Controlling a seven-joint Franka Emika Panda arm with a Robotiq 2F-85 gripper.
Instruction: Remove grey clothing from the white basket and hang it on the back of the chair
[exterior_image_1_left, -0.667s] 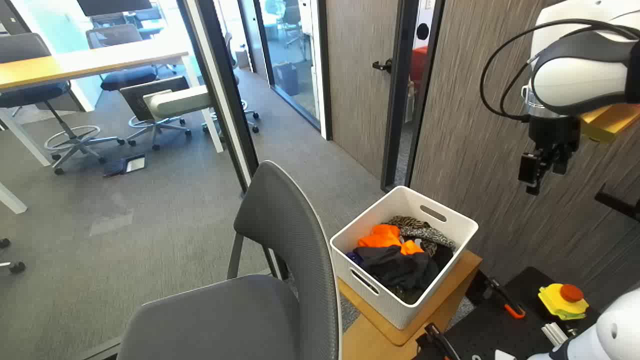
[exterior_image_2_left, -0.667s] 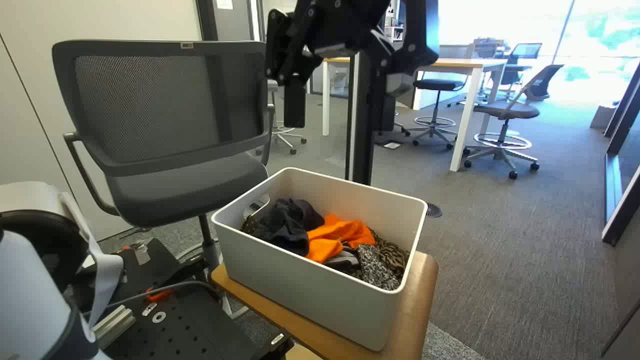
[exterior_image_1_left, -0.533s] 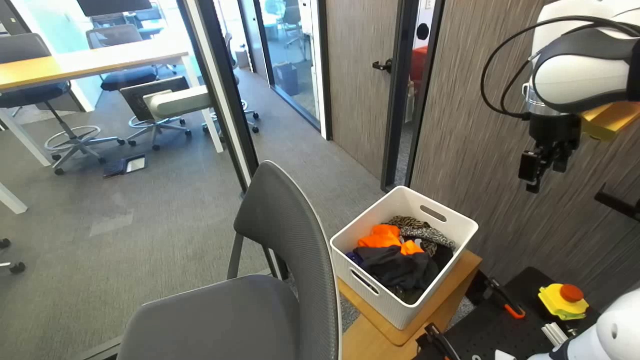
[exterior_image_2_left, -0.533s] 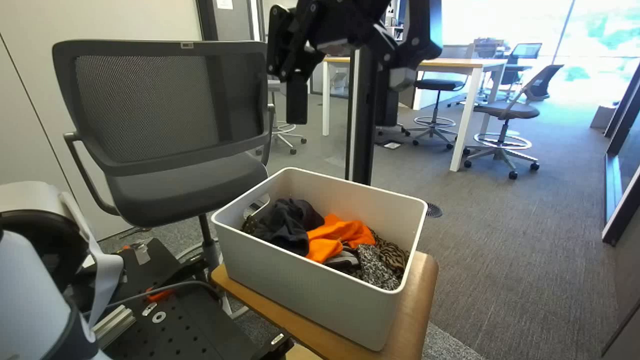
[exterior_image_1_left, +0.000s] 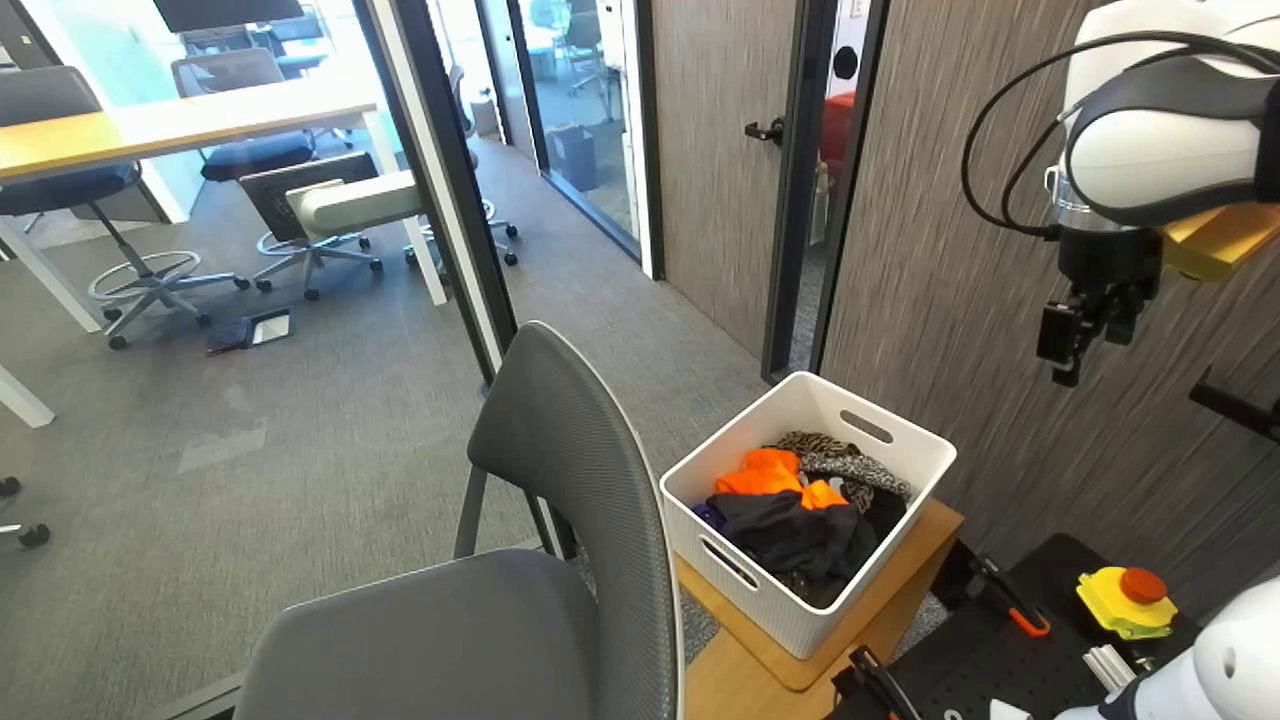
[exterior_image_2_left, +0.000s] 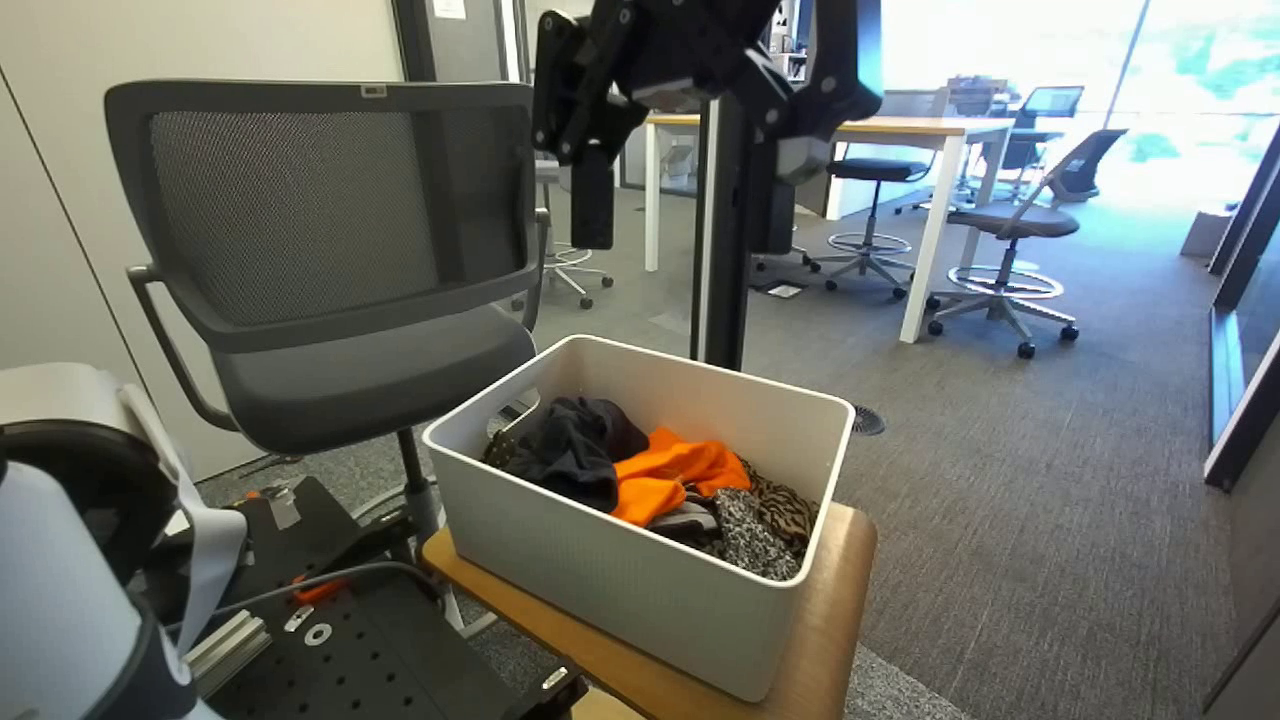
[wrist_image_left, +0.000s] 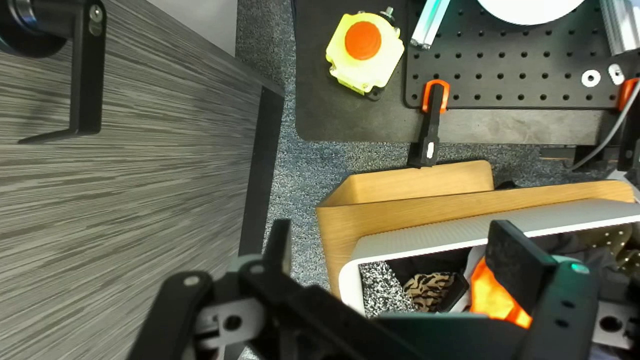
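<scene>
The white basket (exterior_image_1_left: 770, 590) stands on a wooden stand and shows in both exterior views (exterior_image_2_left: 620, 570). It holds a heap of clothes. Dark grey, nearly black cloth (exterior_image_2_left: 570, 450) lies on one side of the heap, also seen in an exterior view (exterior_image_1_left: 795, 530). A black-and-white speckled cloth (exterior_image_2_left: 745, 530) lies at the other end. The grey chair (exterior_image_2_left: 300, 210) stands beside the basket, its back (exterior_image_1_left: 590, 460) bare. My gripper (exterior_image_2_left: 682, 220) is open and empty, above the basket's height. In the wrist view its fingers (wrist_image_left: 395, 240) are wide apart, with part of the basket beyond them.
Orange cloth (exterior_image_2_left: 675, 475) and tiger-striped cloth (exterior_image_2_left: 780, 505) share the basket. The wooden stand (exterior_image_2_left: 830, 600) adjoins a black perforated platform (exterior_image_2_left: 370, 640) with clamps and a yellow box with a red button (exterior_image_1_left: 1128, 600). A wood-panelled wall (exterior_image_1_left: 960, 330) is close to the arm.
My gripper has risen very slightly from the oldest frames and has hardly moved since. The basket, clothes and chair are unchanged.
</scene>
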